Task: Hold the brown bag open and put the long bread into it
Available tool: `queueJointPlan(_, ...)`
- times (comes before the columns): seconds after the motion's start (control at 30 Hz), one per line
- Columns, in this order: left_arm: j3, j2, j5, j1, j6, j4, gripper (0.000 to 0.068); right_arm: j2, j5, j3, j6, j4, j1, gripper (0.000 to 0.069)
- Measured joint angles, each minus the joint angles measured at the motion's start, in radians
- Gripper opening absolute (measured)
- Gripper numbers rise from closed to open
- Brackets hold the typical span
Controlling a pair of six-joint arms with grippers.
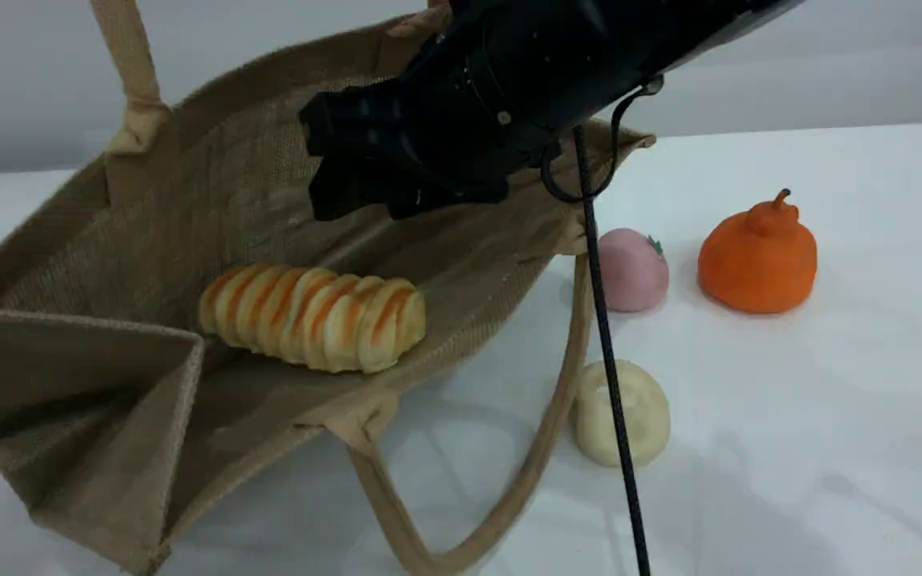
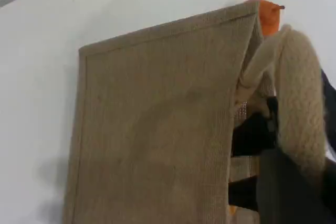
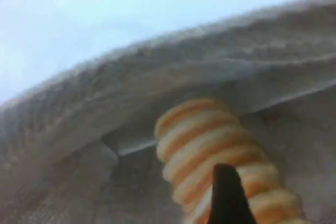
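Note:
The brown bag lies on its side on the white table with its mouth gaping toward the camera. One beige handle rises taut out of the top edge, and the other handle lies slack on the table. The long bread rests inside on the bag's lower wall. My right gripper hangs open just above it, holding nothing. In the right wrist view one fingertip hovers over the bread. In the left wrist view my left gripper is shut on the padded handle beside the bag's wall.
To the right of the bag sit a pink fruit, an orange pear-shaped fruit and a round cream bun. A black cable hangs from the right arm across the bun and the slack handle.

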Motion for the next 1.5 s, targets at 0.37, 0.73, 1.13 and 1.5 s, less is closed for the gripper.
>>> queueJointPlan(0.37,0.0,0.0,-0.001,0.0,0.0,0.006,0.0085,-0.199,0.006,0.106,0.133,-0.239,-0.052,0.0384)
queueJointPlan(0.73,0.004,0.015,-0.043,0.0,0.0,-0.001,0.0085,-0.542,0.166,0.249,0.413,-0.568,-0.062,0.0384)
queueJointPlan(1.13,0.212,0.032,-0.254,-0.11,0.007,-0.003,0.0084,-0.92,0.505,0.25,1.007,-1.214,-0.062,0.0384)
queueJointPlan(1.5,0.449,0.034,-0.499,-0.199,0.007,-0.007,0.0084,-1.267,0.795,0.25,1.373,-1.599,-0.062,0.0384)
